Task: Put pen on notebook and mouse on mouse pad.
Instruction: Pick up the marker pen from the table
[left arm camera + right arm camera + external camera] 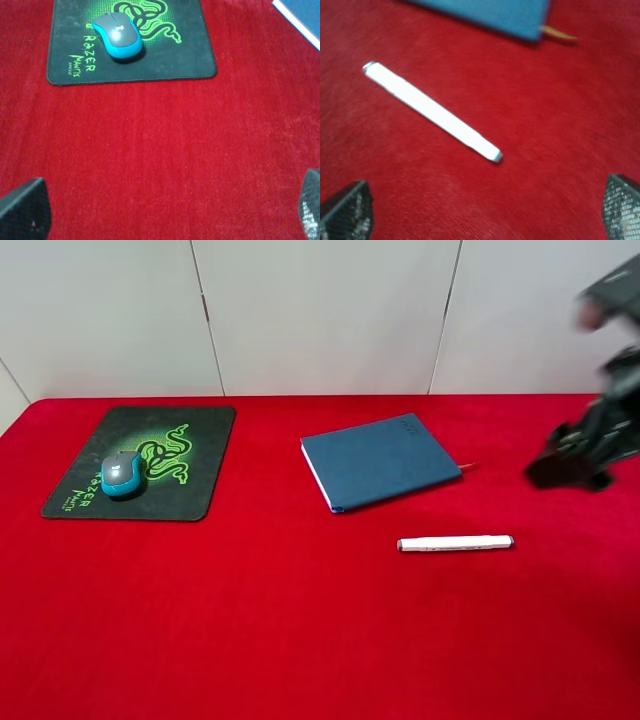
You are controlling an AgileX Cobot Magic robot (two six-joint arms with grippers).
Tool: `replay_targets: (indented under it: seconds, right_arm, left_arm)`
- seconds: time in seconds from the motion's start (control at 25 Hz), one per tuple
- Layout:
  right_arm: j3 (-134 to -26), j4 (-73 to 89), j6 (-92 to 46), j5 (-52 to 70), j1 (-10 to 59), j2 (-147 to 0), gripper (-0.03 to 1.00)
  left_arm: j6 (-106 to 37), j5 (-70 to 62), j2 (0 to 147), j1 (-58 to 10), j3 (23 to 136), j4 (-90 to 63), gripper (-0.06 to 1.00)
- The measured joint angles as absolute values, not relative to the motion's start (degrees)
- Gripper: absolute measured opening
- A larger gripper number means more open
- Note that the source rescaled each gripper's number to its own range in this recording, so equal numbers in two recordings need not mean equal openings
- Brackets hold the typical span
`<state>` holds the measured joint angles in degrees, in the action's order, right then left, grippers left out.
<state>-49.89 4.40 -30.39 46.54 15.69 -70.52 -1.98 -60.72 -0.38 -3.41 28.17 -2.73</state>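
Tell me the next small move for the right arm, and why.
Probably lower the open right hand onto the white pen and close on it: the mouse already sits on the Razer mouse pad, while the pen lies on the red cloth, apart from the blue notebook.

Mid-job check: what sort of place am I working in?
Probably a staged desk-like test bench, not a real office: a red-clothed table, plain white wall panels behind, and only a mouse on its mouse pad, a notebook and a pen laid out.
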Motion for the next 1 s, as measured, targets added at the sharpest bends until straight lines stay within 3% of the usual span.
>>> replay_targets:
  seconds: [0.32,1.0]
  right_arm:
    - [-54.1,4.0,-34.6,45.0,22.6,-86.3,1.00]
    - [-55.1,2.9,-37.1,37.5,22.7,-104.5,1.00]
  left_arm:
    - [-2.0,-60.7,-0.4,-3.4,28.2,-2.7,1.00]
    - [-2.0,-60.7,-0.4,-3.4,28.2,-2.7,1.00]
